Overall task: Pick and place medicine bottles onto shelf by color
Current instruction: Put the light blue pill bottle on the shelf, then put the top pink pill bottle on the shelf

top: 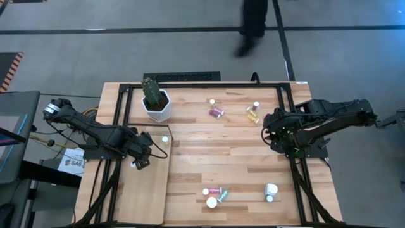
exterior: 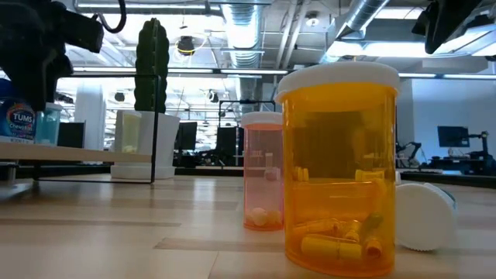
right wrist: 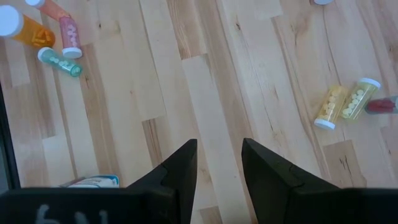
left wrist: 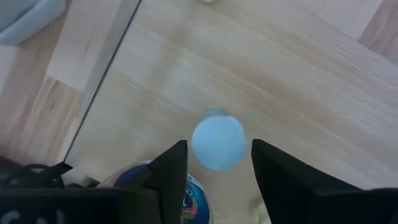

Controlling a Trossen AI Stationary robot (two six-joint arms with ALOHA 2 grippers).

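From above, the left end effector hung over the shelf at nine o'clock on the counter; the right end effector waited at three o'clock. At counter level, an amber bottle stood nearest, a pink bottle behind it. The left wrist camera showed spread fingers flanking a blue-capped bottle, possibly just freed. The right wrist camera showed its fingers apart, gripping nothing.

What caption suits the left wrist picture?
Left gripper, jaws open, above a white-capped bottle standing on the pale shelf.
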